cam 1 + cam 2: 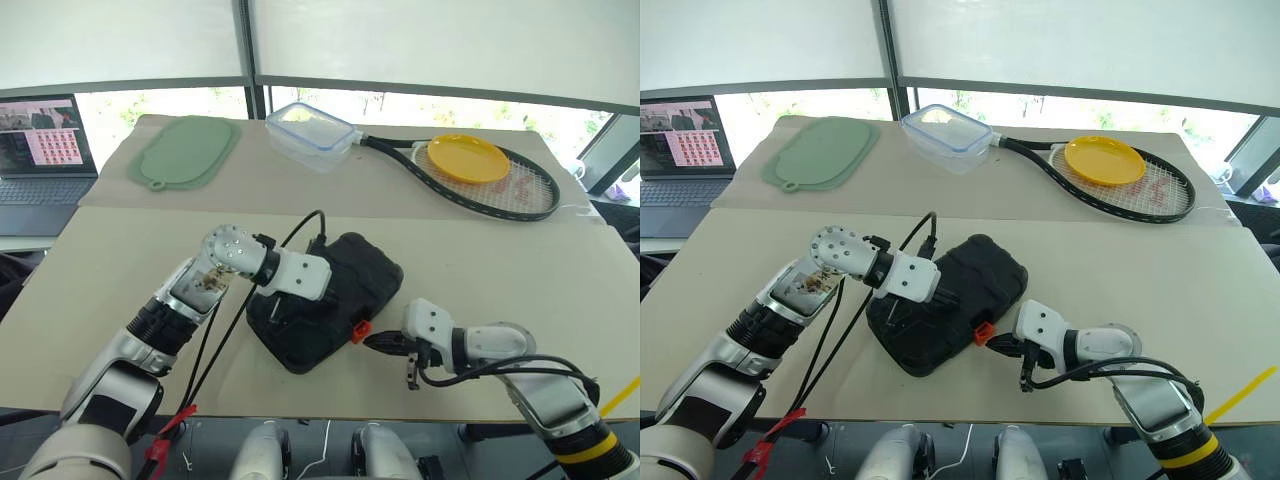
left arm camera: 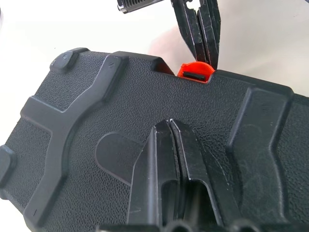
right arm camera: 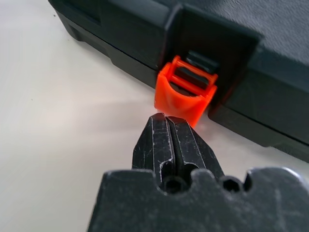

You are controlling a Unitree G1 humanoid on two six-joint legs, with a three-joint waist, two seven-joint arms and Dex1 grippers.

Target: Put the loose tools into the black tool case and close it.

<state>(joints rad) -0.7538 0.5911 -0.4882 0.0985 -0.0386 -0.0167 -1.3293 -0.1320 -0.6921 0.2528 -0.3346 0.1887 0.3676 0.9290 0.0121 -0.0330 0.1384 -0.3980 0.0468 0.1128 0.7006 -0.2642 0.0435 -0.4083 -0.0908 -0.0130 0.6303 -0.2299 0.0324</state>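
Note:
The black tool case [image 1: 368, 272] lies closed on the tan table, ribbed shell upward; the loose tools are out of view. My left gripper [image 2: 169, 123] is shut, its tips resting on the lid near the middle. An orange latch [image 3: 186, 94] sticks out from the case's front edge, angled away from the shell. My right gripper [image 3: 166, 119] is shut with nothing in it, its tips just short of the latch, low over the table. In the left wrist view the right gripper [image 2: 206, 59] points at the latch [image 2: 195, 73] from the far side of the case.
At the back of the table stand a clear plastic container [image 1: 312, 135], a green mat [image 1: 185, 150] and a tennis racket [image 1: 520, 190] with a yellow plate [image 1: 467, 158] on it. A laptop [image 1: 40, 150] sits at the far left. A black cable [image 1: 225, 330] hangs beside my left arm.

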